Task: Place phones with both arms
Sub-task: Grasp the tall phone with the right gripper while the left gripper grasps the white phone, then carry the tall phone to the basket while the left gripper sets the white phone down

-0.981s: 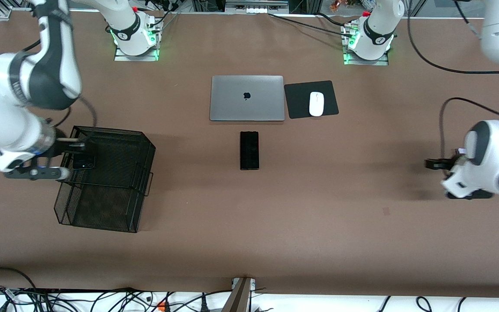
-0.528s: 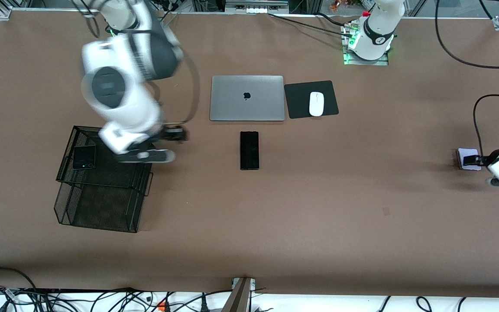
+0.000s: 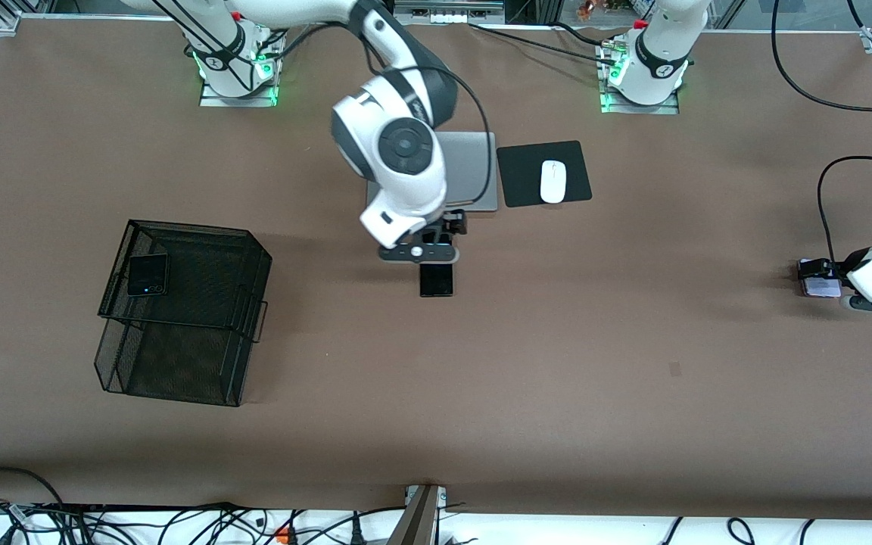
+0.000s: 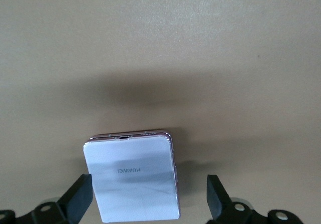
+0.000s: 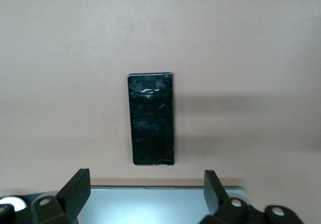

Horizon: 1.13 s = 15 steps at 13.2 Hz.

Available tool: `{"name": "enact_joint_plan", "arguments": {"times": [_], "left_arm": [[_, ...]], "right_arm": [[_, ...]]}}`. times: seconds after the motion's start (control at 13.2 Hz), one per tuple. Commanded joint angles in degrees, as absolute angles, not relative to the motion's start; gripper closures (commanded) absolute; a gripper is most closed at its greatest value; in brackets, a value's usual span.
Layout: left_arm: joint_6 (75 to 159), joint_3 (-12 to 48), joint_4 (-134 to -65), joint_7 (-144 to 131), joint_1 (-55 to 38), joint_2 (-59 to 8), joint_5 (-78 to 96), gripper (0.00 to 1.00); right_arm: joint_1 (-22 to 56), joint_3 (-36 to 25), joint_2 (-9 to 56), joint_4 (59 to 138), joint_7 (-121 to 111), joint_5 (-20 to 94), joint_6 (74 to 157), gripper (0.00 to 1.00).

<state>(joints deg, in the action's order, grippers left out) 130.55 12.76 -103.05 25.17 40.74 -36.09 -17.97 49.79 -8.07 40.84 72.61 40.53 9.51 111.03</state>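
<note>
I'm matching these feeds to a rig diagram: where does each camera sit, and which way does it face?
Front view: high across the table, facing both bases; shows both arms, the wire basket and the small black phone.
Left wrist view: on the left arm's wrist, looking down between the open left gripper at the lavender-white phone.
Right wrist view: on the right arm's wrist, looking down past the open right gripper at the long black phone and the laptop.
Shared: front view also shows the long black phone.

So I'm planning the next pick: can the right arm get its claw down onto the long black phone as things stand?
Probably yes. The right claw hangs open over the long black phone, which lies flat on bare table with nothing on it. The laptop sits close by but apart from it.
</note>
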Motion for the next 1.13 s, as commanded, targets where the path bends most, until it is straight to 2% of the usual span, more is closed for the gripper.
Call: {"name": "enact_joint_plan", "arguments": {"times": [0.0,0.53,0.68,0.75,0.83,0.91,0.98,1.06], "left_arm": [[132.2,13.2,-103.5,26.8,42.4,-36.8,-18.3,0.0],[136.1,13.2,-103.2,26.8,44.4,-39.6,-18.3,0.0],[136.0,13.2,-103.2,26.9,44.4,-39.6,-18.3,0.1],[135.7,13.2,-103.2,26.8,44.4,-39.6,-18.3,0.25],[135.5,13.2,-103.1,27.0,44.4,-39.5,-18.3,0.54],[135.4,13.2,-103.0,28.0,44.2,-39.4,-18.4,0.88],[135.1,13.2,-102.9,28.4,44.2,-39.4,-18.4,0.89],[133.4,13.3,-102.6,28.4,43.7,-39.0,-18.3,0.89]], "right_arm": [[51.0,-8.2,42.5,77.0,41.5,9.1,118.4,0.0],[52.5,-8.3,47.8,84.1,41.4,8.8,133.8,0.0],[52.7,-8.3,48.8,84.1,41.4,8.9,135.3,0.0],[52.7,-8.3,48.9,84.1,41.4,8.9,135.6,0.0],[52.7,-8.3,49.1,84.1,41.5,8.9,135.7,0.0],[52.7,-8.3,49.3,84.1,41.5,8.9,135.8,0.0],[52.7,-8.3,49.3,84.1,41.3,8.8,135.9,0.24],[52.6,-8.3,49.2,84.1,41.0,8.8,135.9,0.59]]}}
